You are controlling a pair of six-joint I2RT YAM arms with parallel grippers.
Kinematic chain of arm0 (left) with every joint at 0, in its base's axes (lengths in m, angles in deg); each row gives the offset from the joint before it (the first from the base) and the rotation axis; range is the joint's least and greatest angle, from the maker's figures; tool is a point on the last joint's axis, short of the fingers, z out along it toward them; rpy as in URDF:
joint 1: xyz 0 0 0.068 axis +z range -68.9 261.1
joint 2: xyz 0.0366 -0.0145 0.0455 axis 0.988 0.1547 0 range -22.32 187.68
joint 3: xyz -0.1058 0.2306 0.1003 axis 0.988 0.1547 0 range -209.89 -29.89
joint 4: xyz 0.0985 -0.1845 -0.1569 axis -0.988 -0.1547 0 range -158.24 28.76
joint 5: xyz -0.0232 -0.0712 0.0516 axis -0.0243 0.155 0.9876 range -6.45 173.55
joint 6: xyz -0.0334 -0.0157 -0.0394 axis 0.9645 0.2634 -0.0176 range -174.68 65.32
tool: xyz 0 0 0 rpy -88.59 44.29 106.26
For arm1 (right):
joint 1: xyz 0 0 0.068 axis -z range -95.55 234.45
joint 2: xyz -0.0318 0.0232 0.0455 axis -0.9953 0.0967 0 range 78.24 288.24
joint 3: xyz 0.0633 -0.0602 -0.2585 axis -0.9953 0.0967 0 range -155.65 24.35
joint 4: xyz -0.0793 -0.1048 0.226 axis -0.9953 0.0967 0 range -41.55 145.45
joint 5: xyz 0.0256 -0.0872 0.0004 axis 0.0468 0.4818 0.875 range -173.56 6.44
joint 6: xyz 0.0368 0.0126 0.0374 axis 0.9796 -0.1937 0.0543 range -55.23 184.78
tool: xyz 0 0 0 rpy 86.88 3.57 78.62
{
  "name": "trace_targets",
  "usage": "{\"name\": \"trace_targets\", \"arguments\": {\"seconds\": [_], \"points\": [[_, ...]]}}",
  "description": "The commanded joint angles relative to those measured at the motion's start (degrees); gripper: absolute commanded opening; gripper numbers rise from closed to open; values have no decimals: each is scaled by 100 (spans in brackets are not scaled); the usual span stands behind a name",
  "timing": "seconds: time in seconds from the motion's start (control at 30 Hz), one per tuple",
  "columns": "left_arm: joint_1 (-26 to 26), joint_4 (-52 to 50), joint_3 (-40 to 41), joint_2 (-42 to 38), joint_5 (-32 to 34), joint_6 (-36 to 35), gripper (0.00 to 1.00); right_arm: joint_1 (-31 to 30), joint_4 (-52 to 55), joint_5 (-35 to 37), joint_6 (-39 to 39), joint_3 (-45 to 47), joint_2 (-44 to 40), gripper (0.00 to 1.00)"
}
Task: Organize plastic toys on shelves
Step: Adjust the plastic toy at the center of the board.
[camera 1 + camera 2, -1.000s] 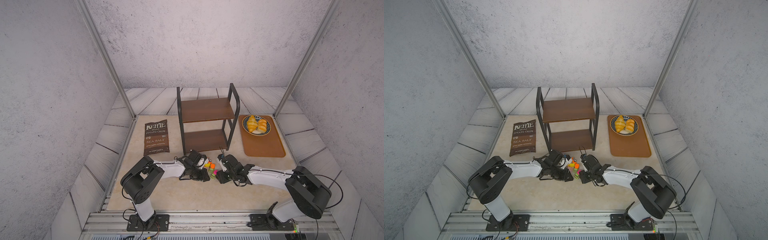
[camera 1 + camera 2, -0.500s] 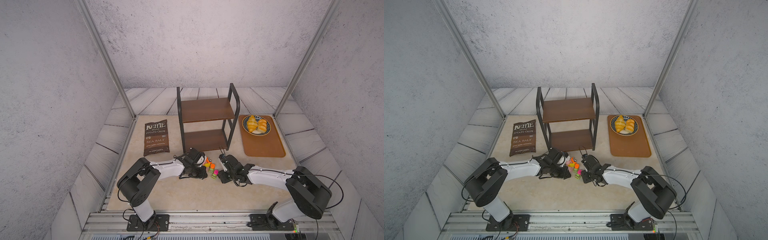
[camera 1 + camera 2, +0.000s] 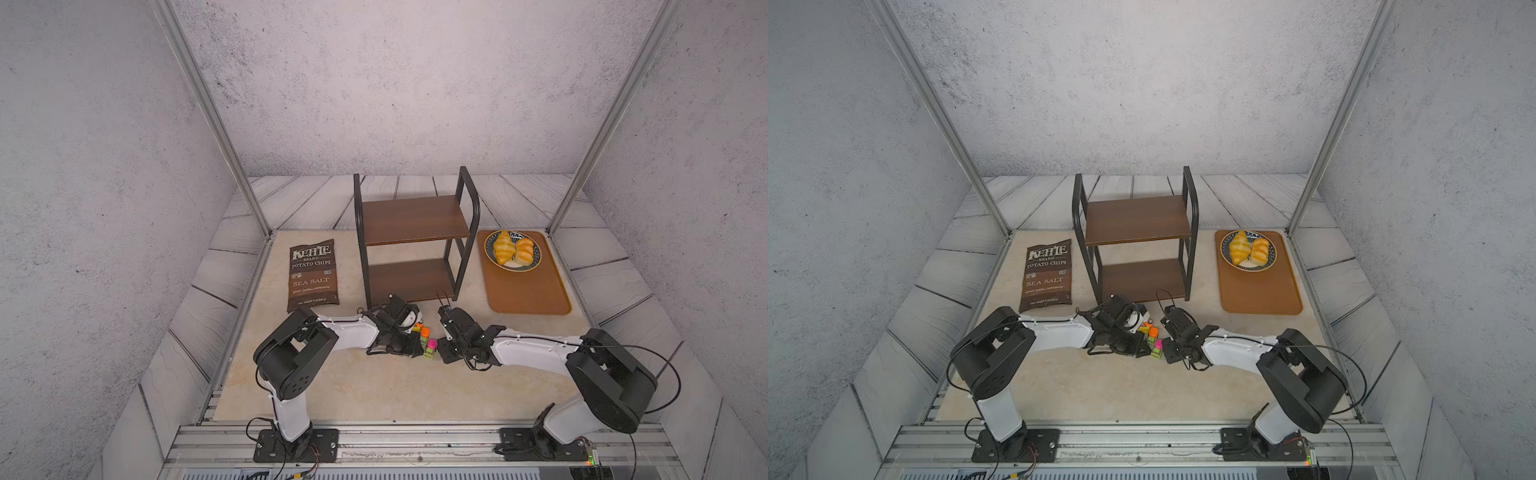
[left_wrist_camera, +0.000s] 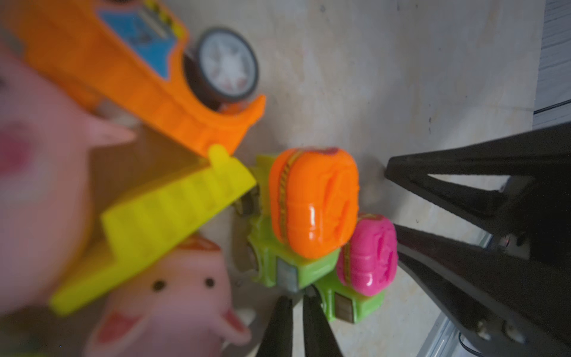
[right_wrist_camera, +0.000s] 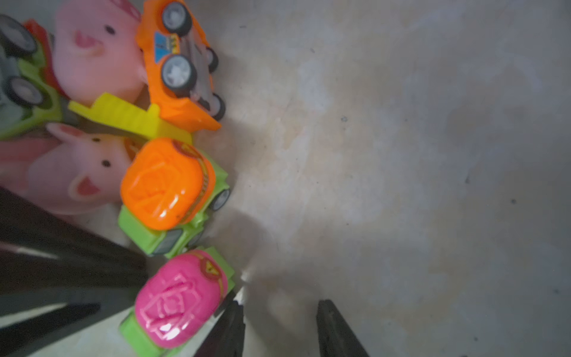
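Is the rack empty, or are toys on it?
Empty: both boards of the rack show bare; the toys lie in front.

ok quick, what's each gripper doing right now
Left gripper: shut, nothing seen in its grip.
Right gripper: open, empty, beside the pink truck.

left gripper (image 4: 297,321): you see only two finger ends; the wrist view's edge cuts off the rest.
right gripper (image 5: 279,327): again only finger ends, cut at the edge.
near pig (image 4: 40,148): a pink blur, cropped by the left wrist view.
yellow bed (image 4: 160,222): blurred; its truck is in view.
green truck (image 5: 31,102): half outside the right wrist view.
toy pile (image 3: 424,338): in both top views too small for you to count, partly under the left gripper.
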Motion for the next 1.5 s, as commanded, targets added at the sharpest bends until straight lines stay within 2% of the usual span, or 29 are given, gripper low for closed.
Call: {"name": "trace_targets", "arguments": {"seconds": [0.0,0.2,0.3,0.43,0.67,0.83,0.9,1.13,1.37,1.47], "points": [[-66,241,142,94,-353,-41,14,1,74,17,37,-125,199,44],[-81,199,241,11,-374,-65,14,2,475,515,56,-226,192,46],[-80,-17,257,-201,-193,-105,14,3,810,900,94,-240,65,47],[-75,-462,219,-573,130,-212,16,2,1076,942,129,-163,-239,49],[36,-1343,172,-1352,1024,-406,18,2,1266,73,197,-114,-916,57],[182,-1647,254,-1824,1474,-441,19,-6,1036,-757,349,-58,-1245,69],[274,-1716,337,-2019,1616,-430,20,-12,869,-969,510,-44,-1214,74],[636,-1793,660,-2637,1852,-367,21,-229,615,-860,796,-208,-743,76],[942,-1947,882,-3008,1829,-419,22,-518,676,-411,929,-532,-139,76],[1005,-1965,949,-3098,1823,-436,22,-598,660,-224,977,-619,72,72]]}}
